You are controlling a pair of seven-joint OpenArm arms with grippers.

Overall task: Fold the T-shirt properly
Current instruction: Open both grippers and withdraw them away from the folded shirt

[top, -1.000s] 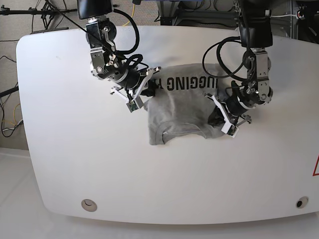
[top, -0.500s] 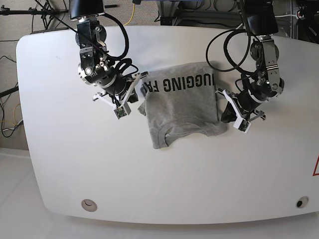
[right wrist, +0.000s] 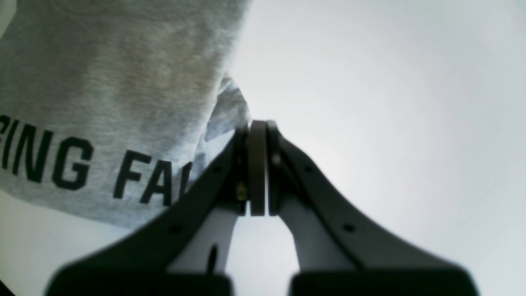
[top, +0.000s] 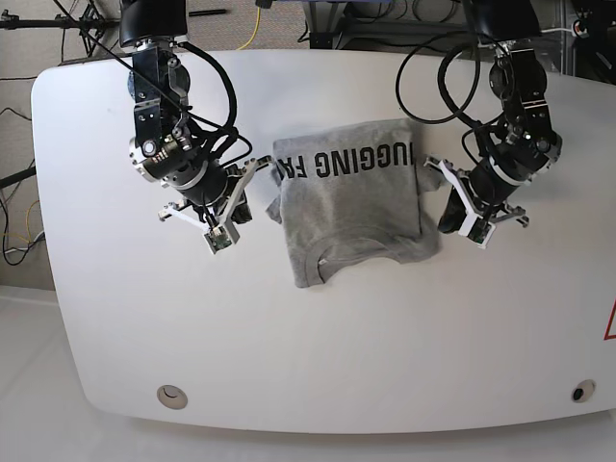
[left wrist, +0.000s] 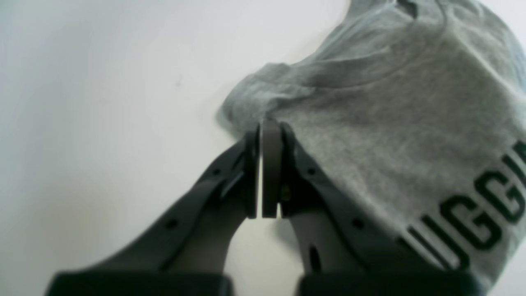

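Observation:
The heather-grey T-shirt [top: 351,207] lies folded into a rough rectangle in the middle of the white table [top: 318,356]. Its black lettering runs along the far edge and its neck opening sits at the near edge. My left gripper [top: 447,218] is shut and empty, just off the shirt's right side. In the left wrist view its tips [left wrist: 265,124] hover by the T-shirt's [left wrist: 390,123] rumpled corner. My right gripper [top: 240,204] is shut and empty, a short way left of the shirt. In the right wrist view its tips [right wrist: 258,123] stand beside the T-shirt [right wrist: 107,82] edge.
A small round fitting [top: 171,395] sits near the table's front left and another [top: 578,392] at the front right. Cables and stands [top: 58,29] lie beyond the table's far edge.
Both arms have drawn outward, away from the shirt's sides, the right gripper to the view's left, the left gripper to the view's right. The shirt now lies flatter with no gripper on it.

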